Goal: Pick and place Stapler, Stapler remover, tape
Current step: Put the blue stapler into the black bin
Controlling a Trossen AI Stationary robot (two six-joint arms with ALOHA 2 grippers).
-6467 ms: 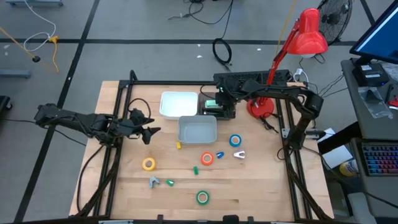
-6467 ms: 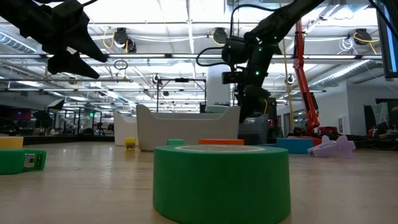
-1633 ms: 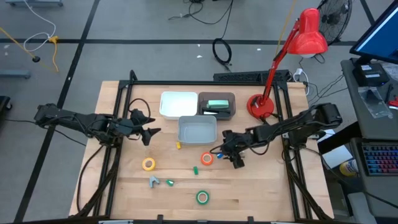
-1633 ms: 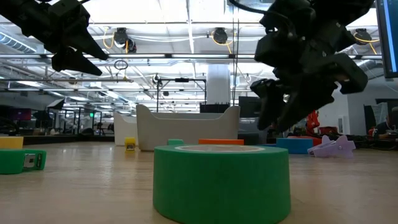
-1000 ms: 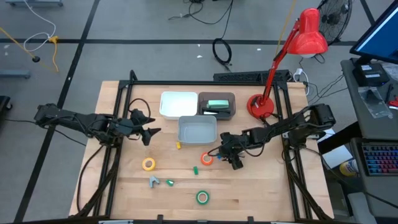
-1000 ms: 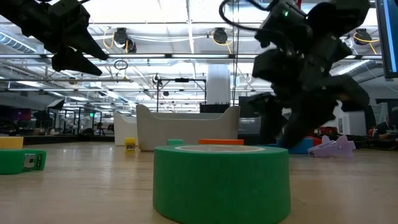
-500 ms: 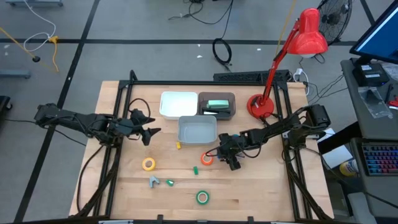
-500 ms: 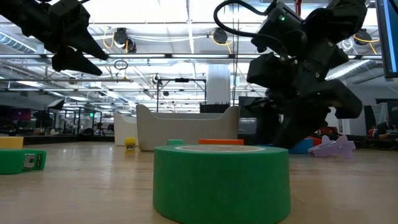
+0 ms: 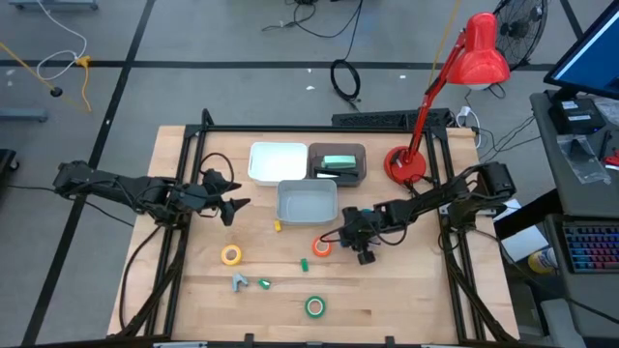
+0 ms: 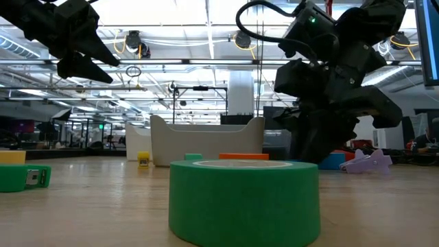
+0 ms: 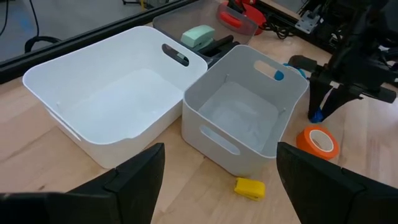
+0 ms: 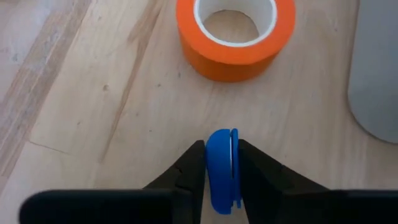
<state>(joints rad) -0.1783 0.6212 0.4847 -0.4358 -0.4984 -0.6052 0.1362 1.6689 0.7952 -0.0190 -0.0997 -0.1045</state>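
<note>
My right gripper (image 9: 352, 244) is low over the middle of the table, shut on a small blue piece (image 12: 220, 167) beside the orange-red tape roll (image 9: 322, 246). The yellow roll (image 9: 230, 254) and the green roll (image 9: 314, 306) lie flat on the wood. Only an edge of the blue roll (image 10: 334, 161) shows, behind my right arm. The green stapler (image 9: 337, 162) lies in the dark bin (image 9: 359, 177). A pale lilac staple remover (image 10: 370, 161) rests on the table to the right. My left gripper (image 9: 235, 209) hangs open above the table's left part. My right gripper pinches the small blue piece (image 12: 219, 149) between its two fingers (image 12: 191, 163), which come from above, pointing down. The piece stands on edge in the hold. In the left wrist view its lower end (image 11: 317, 116) reaches the table top.
A white bin (image 9: 278, 177) and a grey bin (image 9: 308, 216) stand at the far middle, next to the dark bin. A red lamp (image 9: 406, 166) stands at the far right. Small yellow (image 9: 278, 225), green (image 9: 303, 263) and grey (image 9: 239, 282) bits lie about.
My right gripper has moved from the dark bin toward the table's near side, closer to the orange-red roll, coming down to the table top.
</note>
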